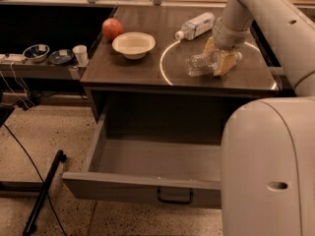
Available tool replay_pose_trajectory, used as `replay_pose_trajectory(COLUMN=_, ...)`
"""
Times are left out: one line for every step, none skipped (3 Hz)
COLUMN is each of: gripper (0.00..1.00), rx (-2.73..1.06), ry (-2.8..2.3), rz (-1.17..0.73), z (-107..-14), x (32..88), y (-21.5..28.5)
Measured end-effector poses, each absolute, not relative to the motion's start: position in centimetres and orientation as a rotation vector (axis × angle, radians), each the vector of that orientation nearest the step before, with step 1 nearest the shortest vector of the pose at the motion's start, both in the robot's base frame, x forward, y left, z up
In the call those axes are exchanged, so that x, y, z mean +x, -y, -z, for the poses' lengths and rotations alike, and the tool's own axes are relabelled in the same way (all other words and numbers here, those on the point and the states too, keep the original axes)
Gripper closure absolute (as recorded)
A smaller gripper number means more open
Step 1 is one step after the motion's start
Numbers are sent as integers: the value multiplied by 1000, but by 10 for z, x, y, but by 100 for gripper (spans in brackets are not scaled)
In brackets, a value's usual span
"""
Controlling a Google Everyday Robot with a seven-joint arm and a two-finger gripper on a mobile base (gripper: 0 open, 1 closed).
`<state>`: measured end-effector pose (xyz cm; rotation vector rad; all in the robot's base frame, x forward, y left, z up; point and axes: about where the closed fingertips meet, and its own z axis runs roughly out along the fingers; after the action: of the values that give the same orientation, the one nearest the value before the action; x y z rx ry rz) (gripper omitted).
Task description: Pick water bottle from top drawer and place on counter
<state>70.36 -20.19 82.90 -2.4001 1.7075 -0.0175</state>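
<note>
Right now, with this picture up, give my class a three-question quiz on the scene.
1. True or false: the water bottle lies in the open top drawer.
2. What sits left of the white bowl on the counter? A red fruit, B banana, C spoon.
3. Fill in: the hand is at the water bottle, inside the white ____ outline.
Key: 1 false, it lies on the counter; 2 A; 3 circle.
</note>
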Motion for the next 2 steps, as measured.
replay_pose_trajectory(gripper=0, rx=-2400, ry=-1708, rz=18, z=-829, x=704, y=202)
replay_pose_trajectory(gripper=0, rx=-2398, ry=-1697, rz=49, z=-829, x=710, y=199)
